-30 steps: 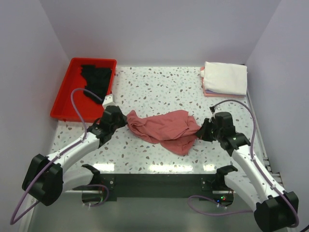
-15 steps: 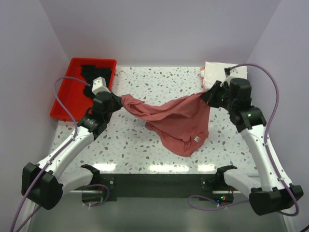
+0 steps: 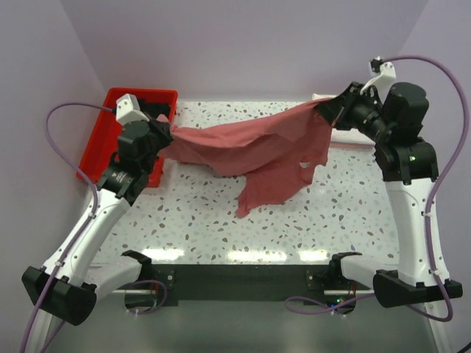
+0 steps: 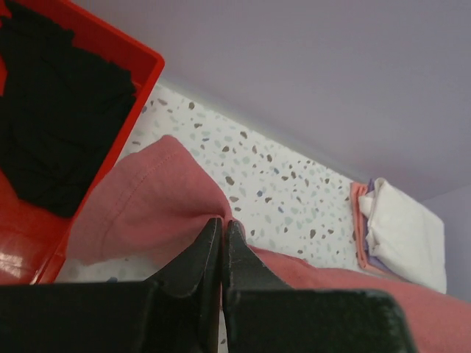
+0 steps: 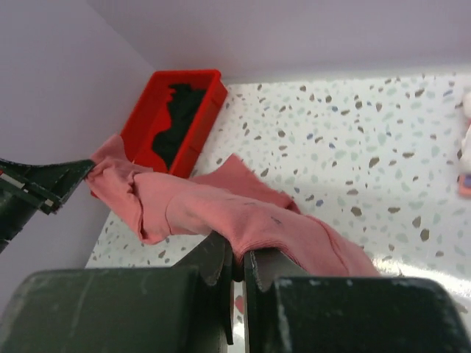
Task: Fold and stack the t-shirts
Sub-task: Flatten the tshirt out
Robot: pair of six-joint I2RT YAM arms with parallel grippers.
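The left arm reached up and forward, its wrist above the right edge of the red tray (image 3: 94, 163), and its end effector (image 3: 168, 133) was clamped tight on a fold at one end of the dusty-rose t-shirt (image 3: 250, 143). The right arm stood nearly upright, with its forearm bent back toward the far right corner of the desk (image 3: 213, 224). Its end effector (image 3: 324, 111) was pinched shut on the shirt's other end. The shirt hung stretched in the air between them, with a loose lower part drooping toward the desk; whether its tip touched the surface could not be told. A black t-shirt (image 4: 51, 125) lay in the tray, and a folded white t-shirt (image 4: 408, 235) sat on pinkish ones at the far right corner. No writing could be read anywhere. A second earlier both arms were low and close together, with the shirt bunched on the desk between them. Since then they had risen and spread apart, and the small white tag seen half a second before could still be made out.
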